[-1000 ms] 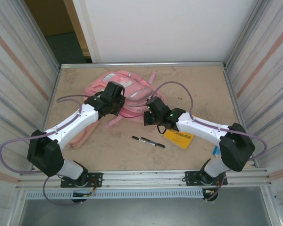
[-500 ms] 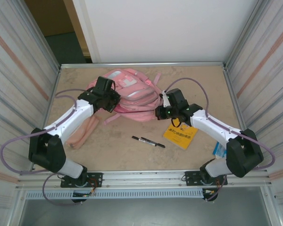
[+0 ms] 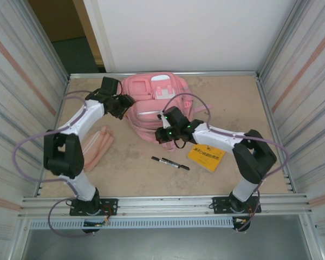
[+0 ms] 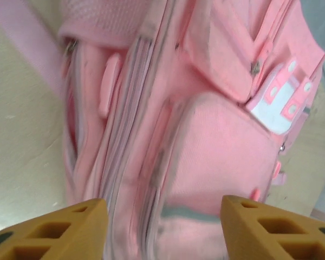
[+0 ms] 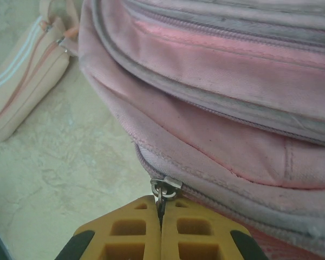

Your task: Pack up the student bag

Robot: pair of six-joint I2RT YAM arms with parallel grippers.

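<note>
The student bag (image 3: pixel 151 105), a large pink backpack, lies front up at the back middle of the table, its white patch (image 3: pixel 161 79) at the far end. My left gripper (image 3: pixel 125 106) is at the bag's left side, open, with nothing between its fingers. In the left wrist view the left gripper (image 4: pixel 162 219) hovers over the student bag (image 4: pixel 206 135), whose pockets and white patch (image 4: pixel 276 105) show blurred. At the bag's near edge my right gripper (image 3: pixel 160 135) is shut. In the right wrist view this gripper (image 5: pixel 161 208) pinches a metal zipper pull (image 5: pixel 163 187) on the student bag (image 5: pixel 216 81).
A narrow pink pouch (image 3: pixel 97 146) lies left of the bag, also seen as the pouch (image 5: pixel 27 65) in the right wrist view. Two pens and a yellow book (image 3: pixel 207 154) lie on the table in front. Striped curtains close in both sides.
The bag has turned and spread out front up toward the back. My left gripper moved back-left and opened. My right gripper swung left to the bag's near edge, still shut.
</note>
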